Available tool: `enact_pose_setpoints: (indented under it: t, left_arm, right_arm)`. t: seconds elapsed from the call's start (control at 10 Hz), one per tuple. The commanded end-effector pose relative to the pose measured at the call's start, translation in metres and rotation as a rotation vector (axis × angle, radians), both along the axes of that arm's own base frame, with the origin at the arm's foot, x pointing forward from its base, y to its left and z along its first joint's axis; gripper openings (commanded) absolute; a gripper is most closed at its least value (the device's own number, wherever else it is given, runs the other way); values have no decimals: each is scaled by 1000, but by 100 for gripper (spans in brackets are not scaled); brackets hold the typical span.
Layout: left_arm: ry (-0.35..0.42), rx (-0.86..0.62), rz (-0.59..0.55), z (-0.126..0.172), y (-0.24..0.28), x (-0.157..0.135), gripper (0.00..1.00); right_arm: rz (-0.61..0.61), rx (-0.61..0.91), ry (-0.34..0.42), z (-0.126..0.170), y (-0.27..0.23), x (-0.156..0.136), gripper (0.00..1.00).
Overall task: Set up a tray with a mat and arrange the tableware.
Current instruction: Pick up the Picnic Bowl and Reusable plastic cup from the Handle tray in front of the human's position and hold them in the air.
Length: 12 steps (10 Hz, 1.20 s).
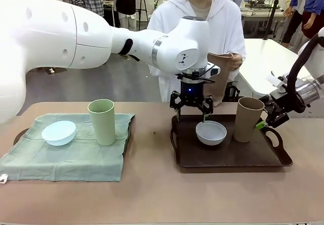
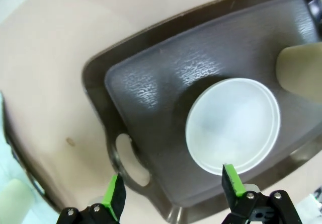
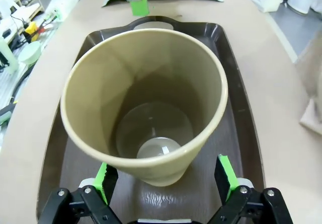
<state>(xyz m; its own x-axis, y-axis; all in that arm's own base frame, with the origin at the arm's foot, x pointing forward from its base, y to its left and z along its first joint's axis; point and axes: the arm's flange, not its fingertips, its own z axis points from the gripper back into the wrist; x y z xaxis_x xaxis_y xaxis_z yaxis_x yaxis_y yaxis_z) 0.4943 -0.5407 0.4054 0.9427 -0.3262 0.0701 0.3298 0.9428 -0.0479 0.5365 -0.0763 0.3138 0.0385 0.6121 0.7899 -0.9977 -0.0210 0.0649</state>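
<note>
A dark brown tray (image 1: 263, 159) lies right of centre, holding a white bowl (image 1: 211, 133) and a tan-brown cup (image 1: 248, 120). My left gripper (image 1: 191, 109) hangs open just above the tray's far left part, with the white bowl (image 2: 232, 126) by one fingertip and nothing held; its jaws (image 2: 172, 182) stand wide. My right gripper (image 1: 265, 120) is open at the tan cup's right side, and the cup (image 3: 146, 98) stands upright just ahead of its spread fingers (image 3: 165, 177). At the left, a green mat (image 1: 71, 156) carries a pale blue bowl (image 1: 58, 132) and a pale green cup (image 1: 102, 121).
The green mat covers a second tray whose handle (image 1: 19, 135) peeks out at the left. Across the table a person holds a folded tan cloth (image 1: 220, 71) at chest height. Bare tabletop (image 1: 152, 184) runs between the trays and along the front.
</note>
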Motion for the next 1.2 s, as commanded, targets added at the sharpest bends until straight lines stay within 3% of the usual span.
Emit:
enact_pose_setpoints:
  t: [0.0,1.0,1.1]
  left_arm:
    - [-41,4,96,0,-13,-1,100]
    - [7,-6,168,-46,-29,19,100]
    - [5,-8,172,-47,-29,20,100]
  right_arm:
    - [-36,6,42,-9,9,2,100]
    - [36,5,-1,-26,38,-4,100]
    - [45,5,-8,-26,38,-4,43]
